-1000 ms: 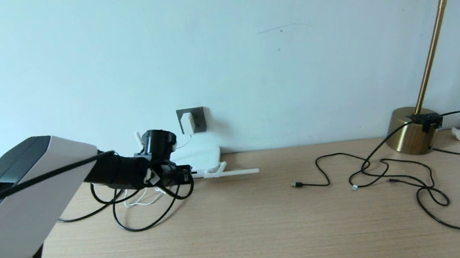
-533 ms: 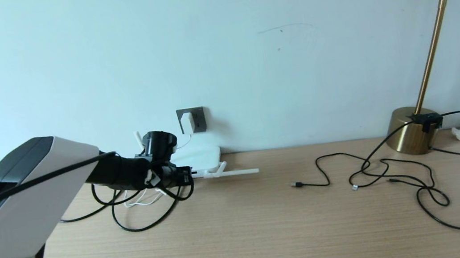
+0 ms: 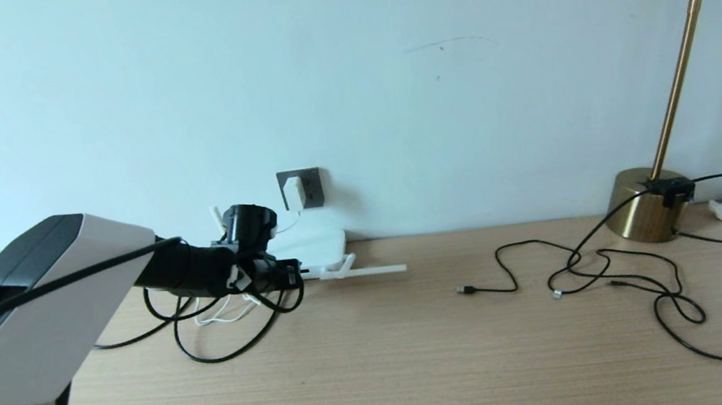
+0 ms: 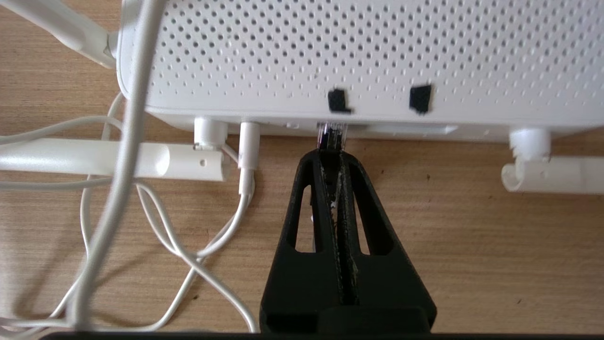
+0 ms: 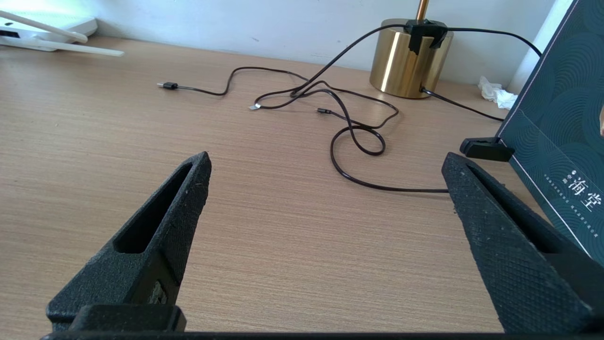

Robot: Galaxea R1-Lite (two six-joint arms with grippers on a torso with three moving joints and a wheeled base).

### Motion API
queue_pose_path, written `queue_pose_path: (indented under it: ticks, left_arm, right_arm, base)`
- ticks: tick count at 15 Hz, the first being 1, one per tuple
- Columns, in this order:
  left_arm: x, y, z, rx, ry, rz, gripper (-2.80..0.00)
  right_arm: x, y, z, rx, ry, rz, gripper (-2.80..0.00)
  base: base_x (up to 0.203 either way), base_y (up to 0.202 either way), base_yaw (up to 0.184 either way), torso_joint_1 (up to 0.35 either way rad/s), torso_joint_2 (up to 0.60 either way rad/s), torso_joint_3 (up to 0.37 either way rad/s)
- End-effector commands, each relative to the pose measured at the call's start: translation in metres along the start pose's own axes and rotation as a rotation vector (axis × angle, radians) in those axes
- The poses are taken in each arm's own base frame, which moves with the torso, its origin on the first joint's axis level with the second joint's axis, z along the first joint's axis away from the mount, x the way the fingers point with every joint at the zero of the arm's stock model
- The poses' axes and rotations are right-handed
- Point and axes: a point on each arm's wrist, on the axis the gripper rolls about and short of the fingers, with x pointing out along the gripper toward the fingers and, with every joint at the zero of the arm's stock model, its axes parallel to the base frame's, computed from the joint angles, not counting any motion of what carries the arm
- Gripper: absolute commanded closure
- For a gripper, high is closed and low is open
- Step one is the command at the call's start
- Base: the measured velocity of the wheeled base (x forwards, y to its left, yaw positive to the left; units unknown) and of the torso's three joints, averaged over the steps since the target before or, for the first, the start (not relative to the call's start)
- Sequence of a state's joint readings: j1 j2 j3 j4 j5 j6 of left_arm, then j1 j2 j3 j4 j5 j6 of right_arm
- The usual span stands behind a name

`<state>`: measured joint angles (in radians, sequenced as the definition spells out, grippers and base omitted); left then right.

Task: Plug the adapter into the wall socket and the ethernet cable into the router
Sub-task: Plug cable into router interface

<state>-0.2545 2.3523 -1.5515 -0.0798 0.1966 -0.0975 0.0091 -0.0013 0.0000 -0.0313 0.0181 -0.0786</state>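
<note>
The white adapter (image 3: 293,193) sits plugged in the dark grey wall socket (image 3: 309,188). Below it lies the white router (image 3: 314,246) (image 4: 358,56) with stick antennas. My left gripper (image 3: 293,275) (image 4: 332,153) is shut on the clear plug of the ethernet cable (image 4: 331,136), whose tip is at a port on the router's edge. The black cable (image 3: 226,352) loops on the table to the left of the gripper. My right gripper (image 5: 325,165) stands open over bare table and does not show in the head view.
A brass lamp (image 3: 645,212) stands at the back right with thin black USB cables (image 3: 596,268) spread before it. A dark box (image 5: 561,141) leans at the far right. The adapter's thin white cord (image 4: 188,245) coils beside the router.
The left arm has shifted very slightly; the black cable loop has settled a little. Otherwise nothing visibly moved.
</note>
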Motion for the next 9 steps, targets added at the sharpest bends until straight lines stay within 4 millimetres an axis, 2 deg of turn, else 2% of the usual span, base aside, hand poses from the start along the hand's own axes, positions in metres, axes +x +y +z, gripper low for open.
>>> queue_pose_path:
  ticks: [1,9]
  left_arm:
    - [-0.0008,0.0001,0.0003,-0.001,0.000,0.001,0.00]
    - [-0.0035,0.0005,0.0017,0.000,0.001,0.001,0.00]
  right_arm:
    - [0.0008,0.0002,-0.0029,0.000,0.011,0.003,-2.80]
    - [0.0008,0.0002,-0.0029,-0.001,0.011,0.001,-2.80]
  base:
    - [0.000,0.000,0.000,0.000,0.00,0.000]
    - [0.000,0.000,0.000,0.000,0.00,0.000]
